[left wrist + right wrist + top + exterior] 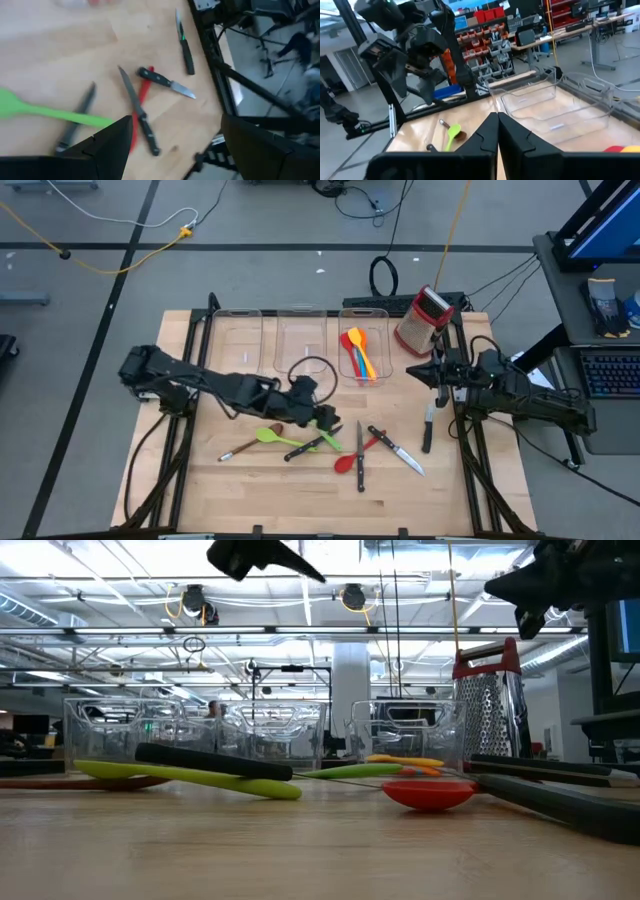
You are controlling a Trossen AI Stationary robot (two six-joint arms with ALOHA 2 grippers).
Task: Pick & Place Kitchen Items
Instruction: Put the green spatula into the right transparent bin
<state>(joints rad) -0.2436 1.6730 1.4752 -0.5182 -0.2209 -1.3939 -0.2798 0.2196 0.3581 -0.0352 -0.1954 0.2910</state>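
Kitchen items lie scattered on the wooden table's near half: a green spoon (270,436), a green spatula (329,442), a red spoon (345,463) and black-handled knives (360,456) (397,449) (428,427). Red, yellow and orange utensils (358,352) lie in the right clear bin. My left gripper (327,420) hovers open above the green spatula, pointing slantwise down; its wrist view shows the knives (138,110) and the green handle (50,113) below its fingers (111,149). My right gripper (411,370) is shut and empty at the table's right side, raised near the grater.
Three clear bins (236,340) (298,338) (345,320) stand in a row along the far edge. A red-and-steel box grater (424,320) stands at the far right corner. A black cable loop (312,370) hangs by the left wrist. Bare wood lies at the near left.
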